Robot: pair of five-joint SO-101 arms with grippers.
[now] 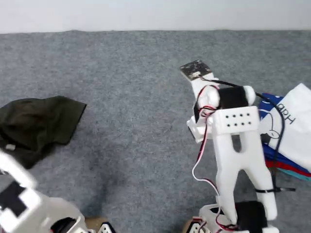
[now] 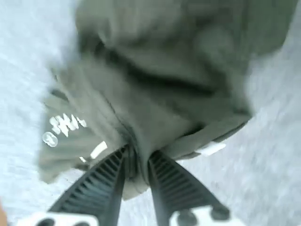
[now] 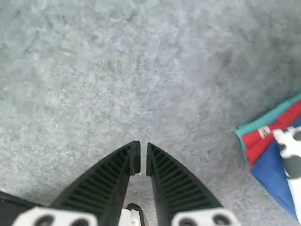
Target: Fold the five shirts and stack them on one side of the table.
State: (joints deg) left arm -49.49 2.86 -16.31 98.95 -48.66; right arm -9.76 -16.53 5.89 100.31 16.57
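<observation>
Nearest the bases, the left arm (image 1: 29,204) shows in the high view as a white block at the near-left corner of the grey mat (image 1: 136,97). Its wrist view gives what the high view does not: the left gripper (image 2: 137,153) has its jaws drawn close together, pinching a bunched fold of the olive shirt (image 2: 178,70), with a pale printed label (image 2: 66,125) on the cloth just beside them. From above, the same olive shirt (image 1: 34,121) hangs crumpled and unfolded from the left gripper, over the left edge of the mat. The right arm (image 1: 235,141) stands over the right half of the mat, and from above its body covers its own fingers. The right wrist view shows them: the right gripper (image 3: 140,153) has its jaws almost pressed together, a thin slit between the tips and nothing in it, over bare mat. Beside that arm, at the right edge, lies the stack (image 1: 291,131) of folded shirts, a white one on top of blue, red and teal layers. The right wrist view catches its corner (image 3: 268,141), where the teal, red and blue edges lie one on another, apart from the fingers.
</observation>
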